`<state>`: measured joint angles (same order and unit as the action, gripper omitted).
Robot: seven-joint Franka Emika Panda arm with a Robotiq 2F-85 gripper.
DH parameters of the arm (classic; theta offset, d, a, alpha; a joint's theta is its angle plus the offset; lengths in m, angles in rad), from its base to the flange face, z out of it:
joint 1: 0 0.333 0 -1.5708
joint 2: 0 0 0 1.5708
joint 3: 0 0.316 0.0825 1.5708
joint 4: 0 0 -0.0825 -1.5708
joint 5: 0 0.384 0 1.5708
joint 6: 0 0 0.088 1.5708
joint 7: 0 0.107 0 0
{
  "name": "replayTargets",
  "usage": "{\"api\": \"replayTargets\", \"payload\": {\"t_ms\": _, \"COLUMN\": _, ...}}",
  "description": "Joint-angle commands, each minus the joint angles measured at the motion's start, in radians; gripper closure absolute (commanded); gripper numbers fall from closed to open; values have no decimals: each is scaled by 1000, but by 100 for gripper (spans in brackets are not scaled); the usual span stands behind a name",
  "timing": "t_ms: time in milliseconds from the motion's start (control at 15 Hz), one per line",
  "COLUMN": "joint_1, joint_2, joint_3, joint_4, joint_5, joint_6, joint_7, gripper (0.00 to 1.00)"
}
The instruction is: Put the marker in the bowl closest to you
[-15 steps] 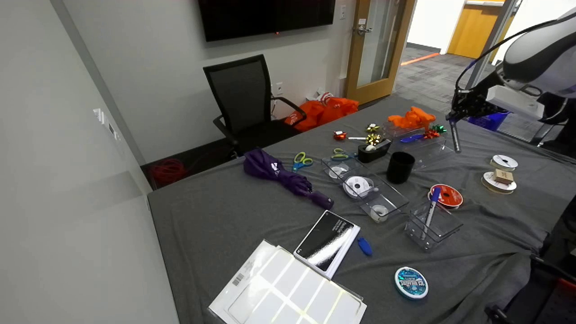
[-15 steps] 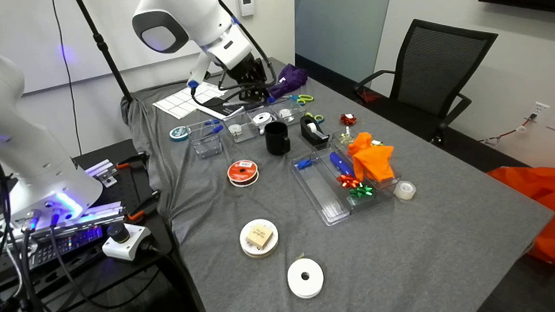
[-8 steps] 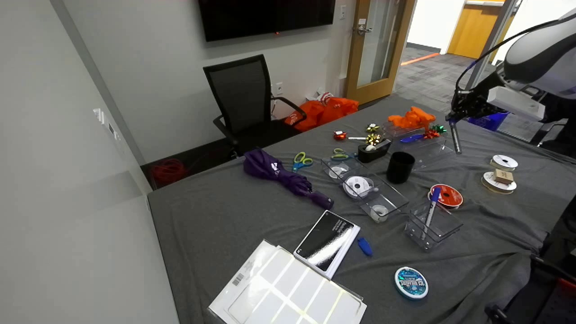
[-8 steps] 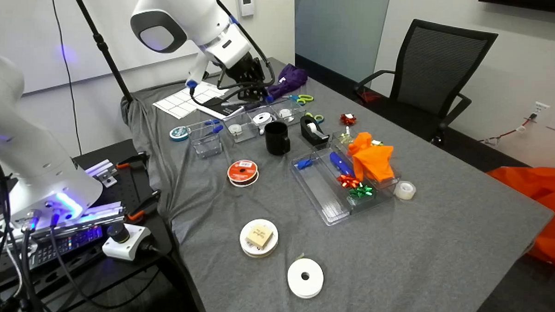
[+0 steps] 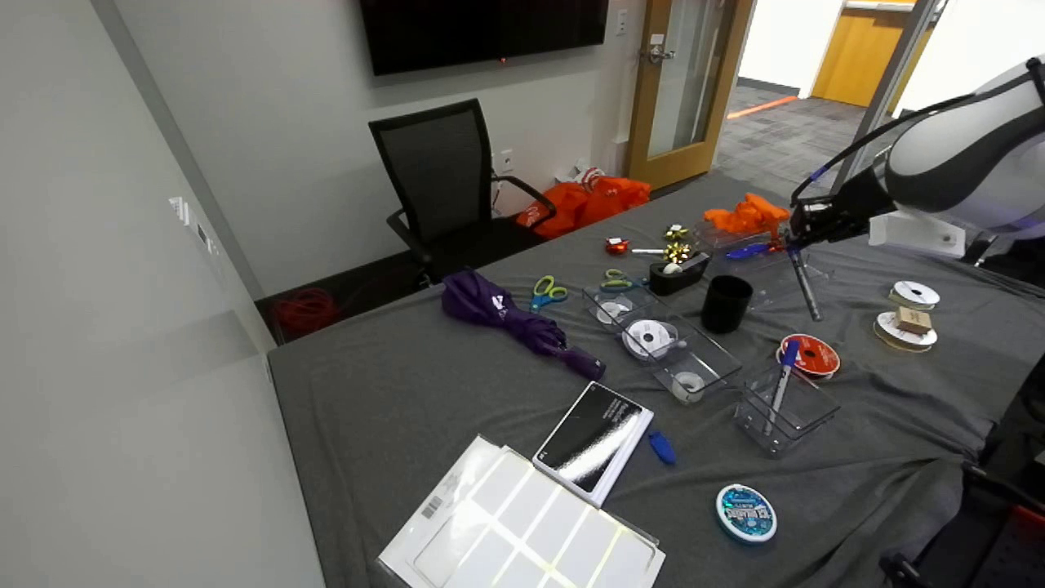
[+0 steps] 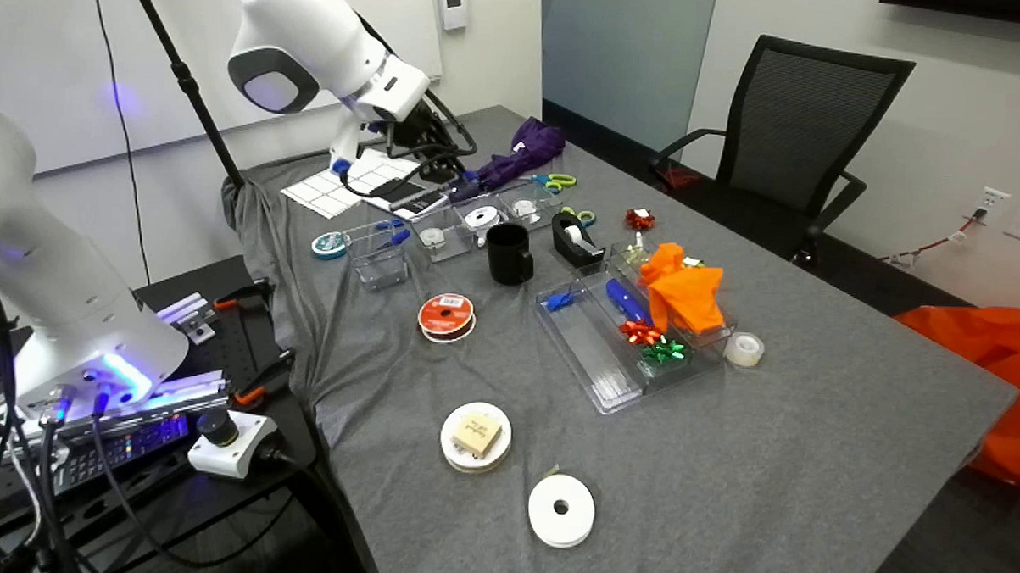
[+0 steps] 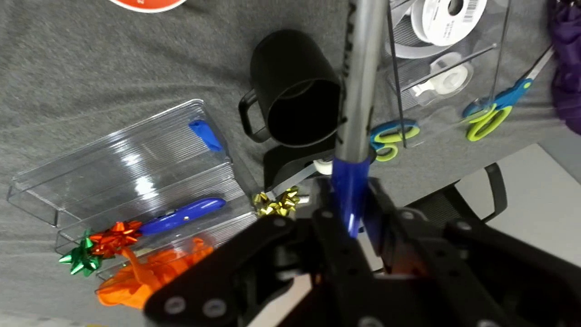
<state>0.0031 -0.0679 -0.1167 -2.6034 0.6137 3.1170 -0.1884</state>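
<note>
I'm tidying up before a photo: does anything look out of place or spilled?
Nothing looks spilled. Two things seem odd: the crumpled orange cloth rises untidily out of the clear trays, and a small brown box sits on a white ribbon spool, which looks like a makeshift perch.

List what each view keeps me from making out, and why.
The marker: far end cut off by the wrist view's top edge, blue end partly hidden by the claw.
Black mug: inside lost in darkness, in the wrist view.
Orange bundle: hides anything beneath it in both exterior views.
Tan box: print too small in an exterior view.
</note>
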Motion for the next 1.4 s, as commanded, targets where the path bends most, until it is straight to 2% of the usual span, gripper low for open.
{"api": "replayTargets", "payload": {"t_ms": 0, "joint_1": 93, "joint_2": -83, "joint_3": -9, "joint_4": -72, "joint_5": 130, "joint_6": 58, "joint_7": -158, "gripper": 95}}
{"api": "replayTargets", "payload": {"t_ms": 267, "joint_1": 233, "joint_2": -125, "joint_3": -62, "joint_4": -113, "joint_5": 244, "joint_6": 139, "joint_7": -310, "gripper": 95}}
{"api": "replayTargets", "payload": {"t_ms": 400, "joint_1": 314, "joint_2": -128, "joint_3": -108, "joint_4": -138, "joint_5": 254, "joint_6": 204, "joint_7": -348, "gripper": 95}}
{"api": "replayTargets", "payload": {"t_ms": 600, "joint_1": 431, "joint_2": -120, "joint_3": -195, "joint_4": -183, "joint_5": 174, "joint_6": 294, "joint_7": -306, "gripper": 95}}
{"api": "replayTargets", "payload": {"t_ms": 733, "joint_1": 506, "joint_2": -110, "joint_3": -265, "joint_4": -218, "joint_5": 78, "joint_6": 349, "joint_7": -242, "gripper": 95}}
{"api": "replayTargets", "payload": {"t_ms": 800, "joint_1": 548, "joint_2": -63, "joint_3": -307, "joint_4": -173, "joint_5": 66, "joint_6": 351, "joint_7": -240, "gripper": 95}}
{"api": "replayTargets", "payload": {"t_ms": 933, "joint_1": 621, "joint_2": -44, "joint_3": -390, "joint_4": -183, "joint_5": -35, "joint_6": 373, "joint_7": -171, "gripper": 95}}
{"api": "replayTargets", "payload": {"t_ms": 1067, "joint_1": 586, "joint_2": -49, "joint_3": -409, "joint_4": -182, "joint_5": -133, "joint_6": 337, "joint_7": -142, "gripper": 95}}
{"api": "replayTargets", "payload": {"t_ms": 1333, "joint_1": 604, "joint_2": -23, "joint_3": -484, "joint_4": -181, "joint_5": -279, "joint_6": 340, "joint_7": -67, "gripper": 95}}
